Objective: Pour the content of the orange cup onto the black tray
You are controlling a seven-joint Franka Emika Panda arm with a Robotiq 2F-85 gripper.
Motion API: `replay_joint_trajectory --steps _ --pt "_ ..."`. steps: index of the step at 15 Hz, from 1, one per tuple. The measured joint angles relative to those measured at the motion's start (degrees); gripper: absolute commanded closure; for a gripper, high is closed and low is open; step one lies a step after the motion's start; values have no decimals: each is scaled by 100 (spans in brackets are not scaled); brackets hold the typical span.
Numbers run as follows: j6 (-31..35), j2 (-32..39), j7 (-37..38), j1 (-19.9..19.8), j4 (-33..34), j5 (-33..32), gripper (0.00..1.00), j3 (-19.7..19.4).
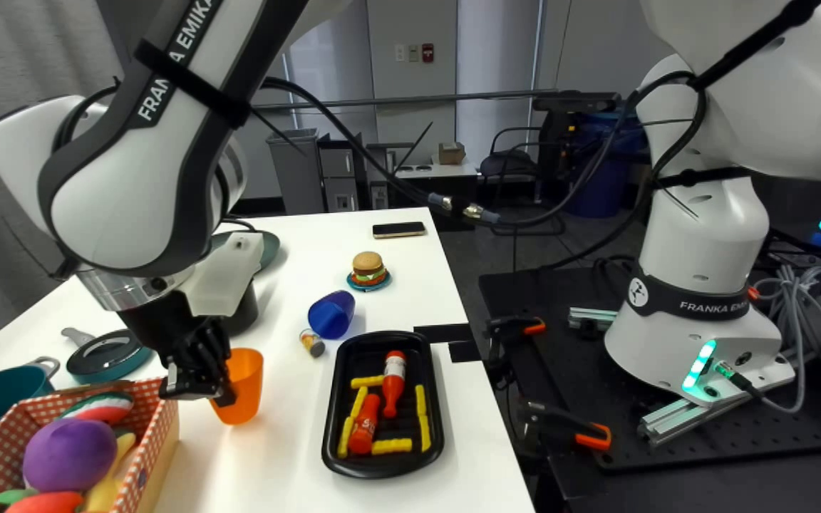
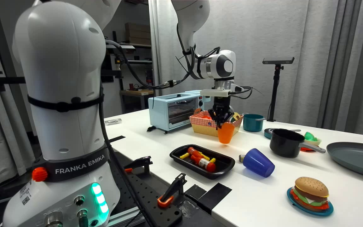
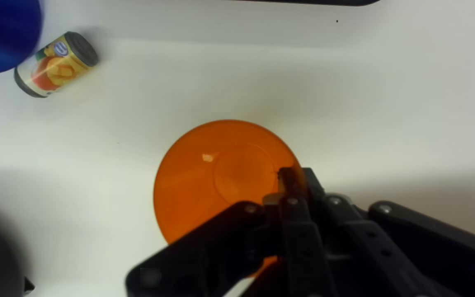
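Note:
The orange cup (image 1: 245,388) is translucent and slightly tilted; it also shows in an exterior view (image 2: 225,134) and in the wrist view (image 3: 196,177). My gripper (image 3: 302,179) is shut on the cup's wall at the rim, one finger inside and one outside. I cannot tell whether the cup's base touches the table. In the wrist view the visible part of its inside shows no loose content. The black tray (image 1: 364,356) lies apart from the cup, nearer the robot base. It holds two red sauce bottles (image 1: 393,385) and several yellow sticks (image 1: 391,446). Its edge shows in the wrist view (image 3: 324,1).
A blue cup (image 1: 332,315) lies on its side by a small can (image 1: 311,343), close to the tray. A checked basket (image 1: 161,434) of toy food stands beside the gripper. A black pot (image 2: 286,143), a toy burger (image 2: 310,195) and a toaster oven (image 2: 181,110) also stand around.

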Motion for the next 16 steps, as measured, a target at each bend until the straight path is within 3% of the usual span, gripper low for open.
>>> replay_joint_trajectory --steps 16 --pt "0 135 0 11 67 0 99 0"
